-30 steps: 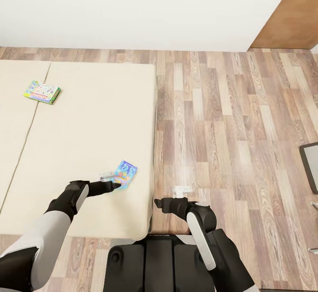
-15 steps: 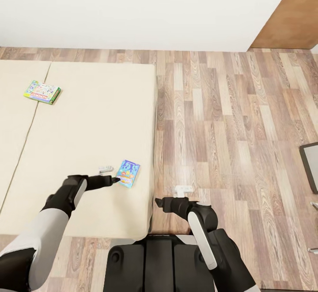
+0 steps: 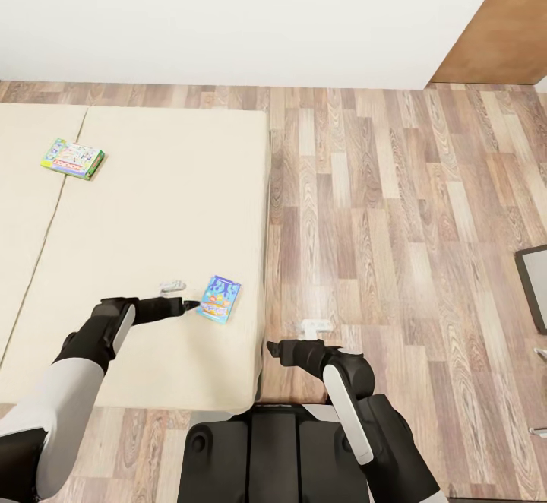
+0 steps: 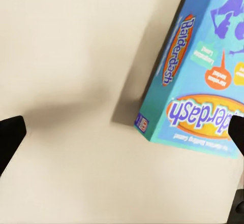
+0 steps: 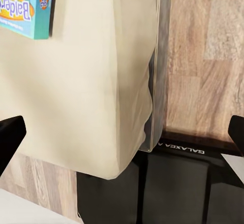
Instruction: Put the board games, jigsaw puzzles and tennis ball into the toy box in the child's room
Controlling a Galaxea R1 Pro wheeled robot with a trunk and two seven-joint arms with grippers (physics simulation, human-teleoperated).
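A blue Balderdash board game lies flat on the cream bed, close to its right edge. My left gripper hovers just left of the box, open and holding nothing. In the left wrist view the box lies ahead, toward one of the spread fingertips. A second, green board game rests far back on the bed's left part. My right gripper hangs open over the floor beside the bed's corner. The right wrist view shows the blue box and the bed's edge.
Wooden floor stretches right of the bed. A white wall runs along the back, with a brown panel at top right. A dark object pokes in at the right edge. My black base sits against the bed's front corner.
My left gripper has drawn back to the left, away from the blue board game. The box was tilted at its fingertips and now lies flat. The right arm barely moved.
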